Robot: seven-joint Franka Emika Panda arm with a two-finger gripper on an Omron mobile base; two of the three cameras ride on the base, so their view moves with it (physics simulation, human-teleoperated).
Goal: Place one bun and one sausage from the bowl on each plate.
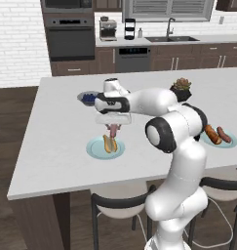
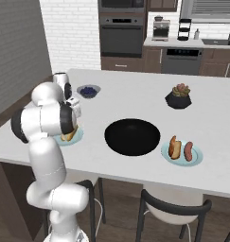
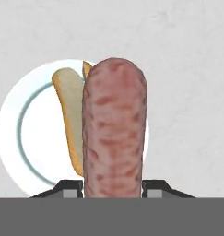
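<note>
In the left base view we see the white arm reach over the pale grey island counter point(image 1: 56, 146), its two-finger gripper point(image 1: 113, 128) pointing down with a pinkish-brown sausage point(image 1: 113, 130) clamped between the jaws, hanging just above a round pale blue-green plate point(image 1: 94, 150) on which a golden-tan bun point(image 1: 108, 143) lies. At the right edge, partly behind the arm, a second plate of the same kind point(image 1: 231, 142) carries another bun point(image 1: 212, 134) and another sausage point(image 1: 224, 135) side by side. Behind the hand sits a small grey bowl of blueberries point(image 1: 87, 97), and further right a small black pot with a succulent point(image 1: 181, 89). In the right base view we find the wide, shallow black bowl point(image 2: 132, 136) near the middle of the counter point(image 2: 135, 94), between the two plates — the left plate point(image 2: 75, 139) mostly hidden by the arm's white links, with a bit of bun point(image 2: 68, 136) showing at its edge, the right plate point(image 2: 199, 158) holding its bun point(image 2: 173, 146) and sausage point(image 2: 188, 150). The blueberry bowl point(image 2: 88, 90) and the plant pot point(image 2: 178, 97) stand further back. In the hand view we look along the held sausage point(image 3: 114, 129), gripped at its lower end by the dark finger tips point(image 3: 69, 186) on either side; beneath it lies the plate point(image 3: 21, 133) with the bun point(image 3: 69, 110) on it, partly covered by the sausage.
</note>
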